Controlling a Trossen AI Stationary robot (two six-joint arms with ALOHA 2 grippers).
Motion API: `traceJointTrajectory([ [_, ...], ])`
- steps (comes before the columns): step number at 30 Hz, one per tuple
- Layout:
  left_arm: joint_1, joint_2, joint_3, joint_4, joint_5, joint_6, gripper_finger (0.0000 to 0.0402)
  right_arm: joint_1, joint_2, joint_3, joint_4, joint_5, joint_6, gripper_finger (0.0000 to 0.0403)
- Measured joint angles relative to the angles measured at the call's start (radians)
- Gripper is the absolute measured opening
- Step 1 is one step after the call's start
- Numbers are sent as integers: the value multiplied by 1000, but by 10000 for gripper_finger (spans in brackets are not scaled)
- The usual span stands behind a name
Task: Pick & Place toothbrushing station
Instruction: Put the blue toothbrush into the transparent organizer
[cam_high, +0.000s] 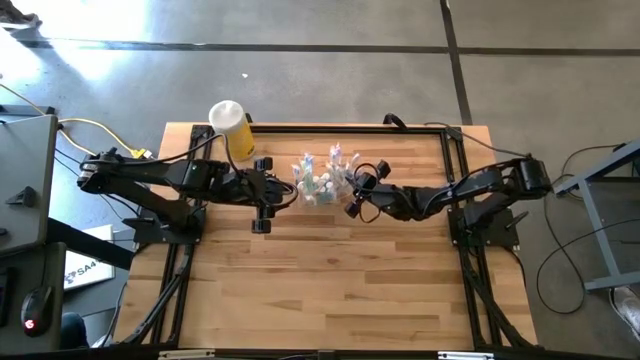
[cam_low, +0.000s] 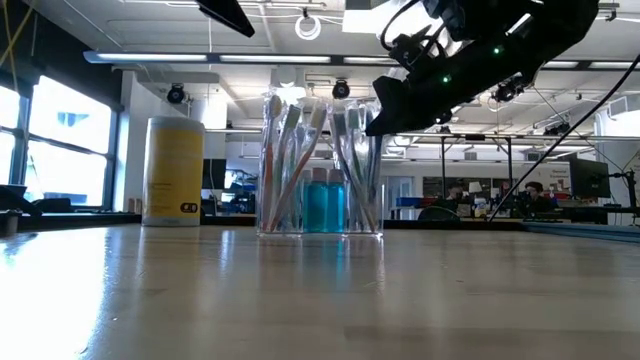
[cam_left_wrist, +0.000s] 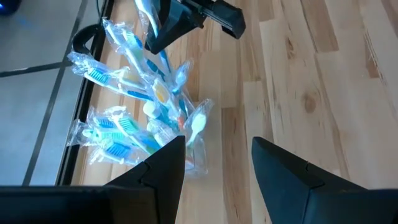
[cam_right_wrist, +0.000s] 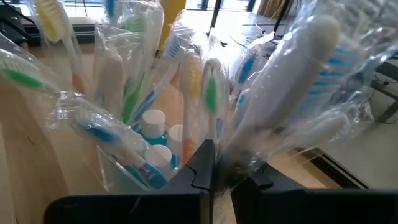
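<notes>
Right wrist: right gripper pinches wrapped toothbrush | low: hidden

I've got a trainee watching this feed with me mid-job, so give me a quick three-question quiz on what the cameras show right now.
1. True or false: the holder lies tipped over on the table.
2. Which gripper is shut on a wrapped toothbrush? A) left gripper B) right gripper C) neither
3. Fill in: the yellow cylinder stands on the ____ arm's side of the holder.

Key
1. False. It stands upright, full of toothbrushes.
2. B. Its fingers pinch the wrapper in the right wrist view; the left gripper's fingers stand open beside the holder.
3. Left.
</notes>
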Motion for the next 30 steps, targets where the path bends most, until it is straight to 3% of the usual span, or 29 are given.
traceJointTrajectory([
  [12,0,0,0,0,0,-1,177,-2,173,91,-3,0,-27,16],
  [19,0,0,0,-11,29,-5,177,-15,181,98,-39,5,21,19],
  [30,0,0,0,-18,31,-5,177,37,140,97,-46,58,-6,140],
])
